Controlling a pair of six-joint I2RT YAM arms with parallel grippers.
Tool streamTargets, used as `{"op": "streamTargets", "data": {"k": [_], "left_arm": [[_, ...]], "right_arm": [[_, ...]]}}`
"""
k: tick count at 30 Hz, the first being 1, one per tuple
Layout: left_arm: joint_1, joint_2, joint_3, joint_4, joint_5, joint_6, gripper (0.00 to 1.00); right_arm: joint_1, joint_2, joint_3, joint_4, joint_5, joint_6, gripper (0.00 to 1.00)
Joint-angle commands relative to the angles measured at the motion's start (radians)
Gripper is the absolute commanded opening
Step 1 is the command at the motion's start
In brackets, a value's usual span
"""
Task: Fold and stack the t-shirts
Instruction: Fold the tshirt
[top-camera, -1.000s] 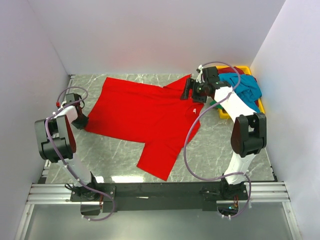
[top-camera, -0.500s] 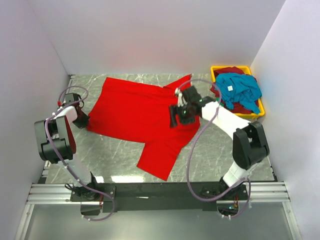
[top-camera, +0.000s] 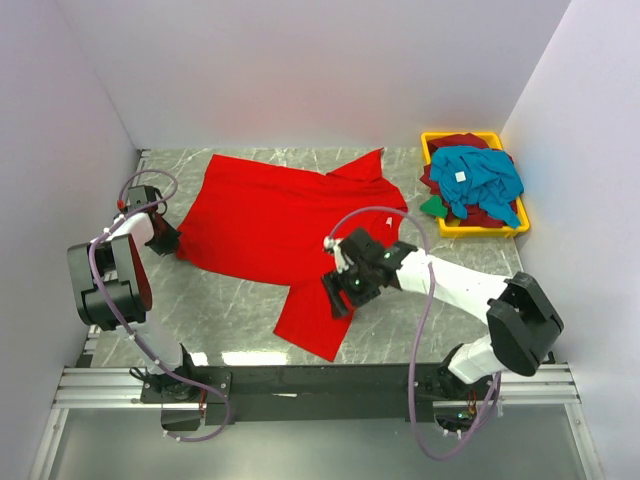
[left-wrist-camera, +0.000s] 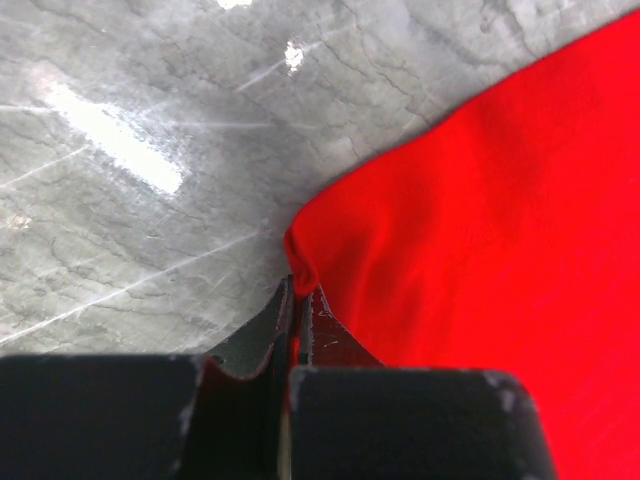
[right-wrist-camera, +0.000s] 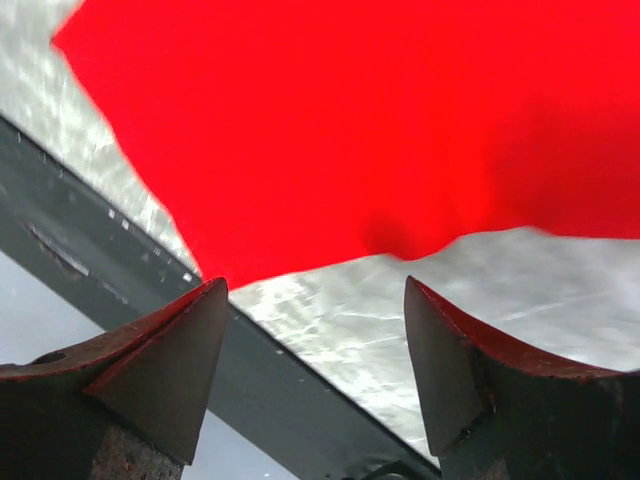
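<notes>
A large bright red t-shirt (top-camera: 280, 215) lies spread flat across the grey table. My left gripper (top-camera: 165, 238) is at its left corner. In the left wrist view the jaws (left-wrist-camera: 297, 295) are shut on a pinched fold of the red cloth (left-wrist-camera: 480, 220). My right gripper (top-camera: 336, 293) hovers low over the shirt's near flap, by its right edge. In the right wrist view it (right-wrist-camera: 315, 300) is open and empty, with the red cloth's edge (right-wrist-camera: 350, 120) just ahead of the fingertips. A teal-blue t-shirt (top-camera: 485, 175) with a white tag (top-camera: 459, 177) lies on dark maroon (top-camera: 462, 142) and green (top-camera: 433, 207) shirts.
The heaped shirts fill a yellow plastic bin (top-camera: 478, 230) at the back right corner. White walls close the left, back and right sides. A dark metal rail (top-camera: 320, 378) runs along the near table edge; it also shows in the right wrist view (right-wrist-camera: 150, 290).
My right arm has swung from beside the yellow bin across the red shirt towards the near edge, down to the shirt's near flap. The left gripper has kept its hold and place.
</notes>
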Motion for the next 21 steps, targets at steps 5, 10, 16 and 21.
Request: {"op": "streamTargets", "data": {"k": [5,10,16,21], "left_arm": [[-0.001,0.012,0.051,-0.010,0.044,0.080,0.01],[-0.001,0.037,0.095,-0.044,0.056,0.074,0.01],[0.000,-0.003,0.060,-0.012,0.071,0.043,0.01],[-0.001,-0.011,0.042,-0.007,0.071,0.045,0.01]], "right_arm": [[0.164,-0.023,-0.075,0.142,0.062,0.184,0.77],[0.277,0.023,-0.086,0.230,0.107,0.334,0.77],[0.394,0.048,-0.115,0.252,0.210,0.463,0.76],[0.462,0.031,-0.149,0.223,0.276,0.566,0.74]]}}
